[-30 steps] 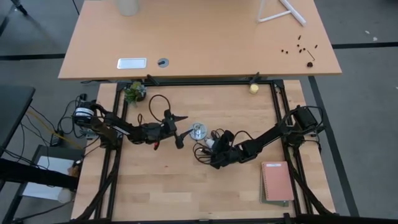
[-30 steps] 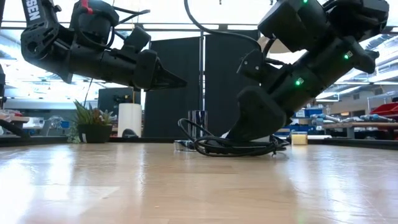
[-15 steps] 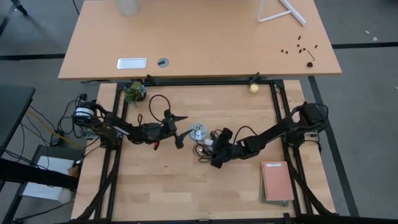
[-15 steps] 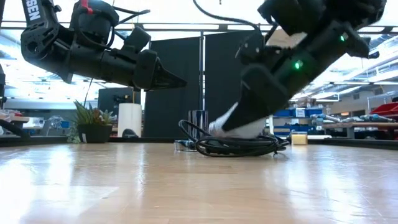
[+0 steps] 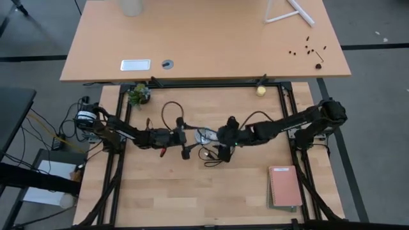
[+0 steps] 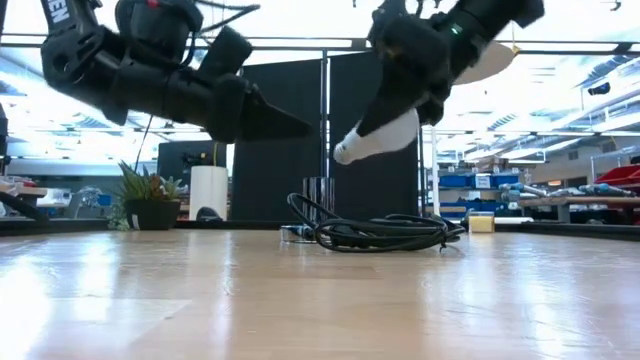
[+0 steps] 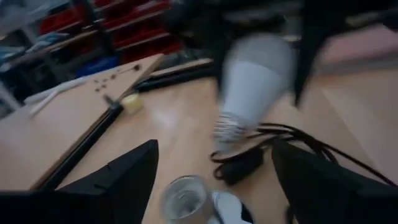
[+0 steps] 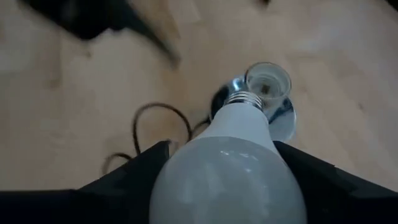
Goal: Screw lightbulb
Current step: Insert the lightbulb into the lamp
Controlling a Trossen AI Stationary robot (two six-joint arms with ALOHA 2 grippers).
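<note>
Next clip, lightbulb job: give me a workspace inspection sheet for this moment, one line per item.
Surface: wooden table, bare in front.
Job's things: lightbulb lifted off the table, screw base tilted down toward the socket; not yet in it.
Clutter: notebook, yellowish ball, small plant.
Hands: right hand shut on the lightbulb; left hand open beside the socket.
Cables: black cord coiled beside the socket.
Surroundings: second table behind; no person seen.
</note>
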